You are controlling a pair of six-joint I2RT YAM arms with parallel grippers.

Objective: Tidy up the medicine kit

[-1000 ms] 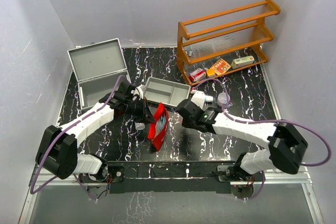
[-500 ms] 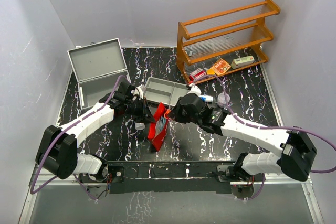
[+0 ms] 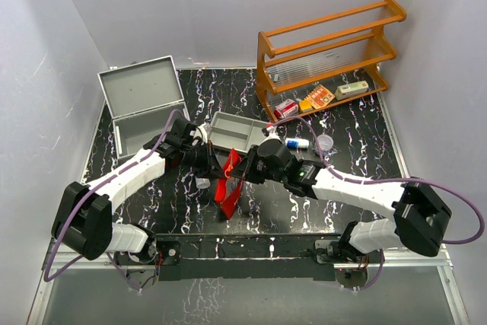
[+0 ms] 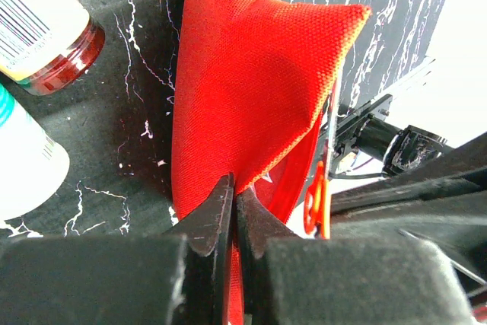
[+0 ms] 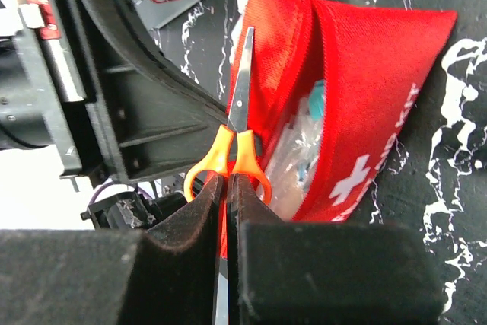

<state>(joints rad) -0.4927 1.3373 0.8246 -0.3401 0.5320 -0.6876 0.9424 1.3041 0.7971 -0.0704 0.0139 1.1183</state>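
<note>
A red first-aid pouch (image 3: 228, 180) stands open on the black marbled table; it fills the left wrist view (image 4: 251, 104) and shows its white cross in the right wrist view (image 5: 365, 112). My left gripper (image 3: 215, 165) is shut on the pouch's edge (image 4: 232, 188), holding it up. My right gripper (image 3: 245, 167) is shut on orange-handled scissors (image 5: 232, 161), whose blade points into the pouch's opening, beside clear packets inside. The scissors' handle shows in the left wrist view (image 4: 318, 203).
A grey tray (image 3: 240, 132) lies behind the pouch. An open grey case (image 3: 144, 100) sits at back left. A wooden rack (image 3: 327, 55) with boxes stands at back right. A tube (image 3: 297, 143) and small cup (image 3: 325, 142) lie right. Two bottles (image 4: 46, 36) lie beside the pouch.
My right gripper has moved left with the scissors, from beside the tube to the pouch's opening. The left gripper has stayed holding the pouch.
</note>
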